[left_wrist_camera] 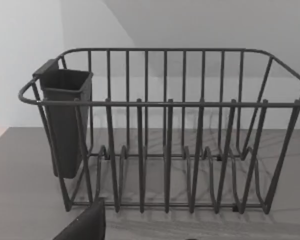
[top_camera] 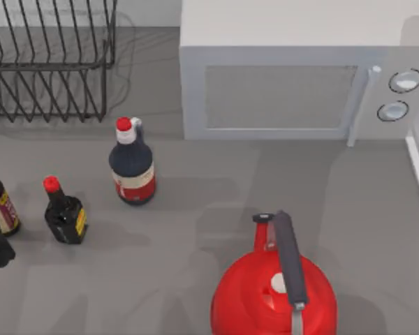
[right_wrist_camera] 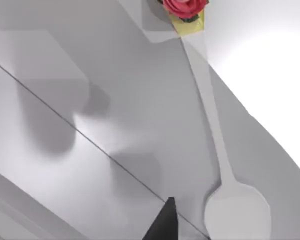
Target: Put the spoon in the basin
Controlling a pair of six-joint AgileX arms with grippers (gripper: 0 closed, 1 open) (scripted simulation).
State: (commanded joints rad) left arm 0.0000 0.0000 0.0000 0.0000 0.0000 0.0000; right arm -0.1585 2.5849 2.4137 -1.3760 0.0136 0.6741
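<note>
currently the spoon lies flat on the pale worktop in the right wrist view, just beyond the dark fingertip of the right hand. its long axis runs from the round bowl, nearest that fingertip, away along a slim handle to a tip decorated with a red rose on a yellow tag. the spoon is light grey, thin and low, so a grasp across the handle looks likely to suit it. the right arm is judged the nearer one. whether either hand is open or closed cannot be told; nothing is seen held. the left hand faces the wire dish rack at far left, well apart from the spoon.
</note>
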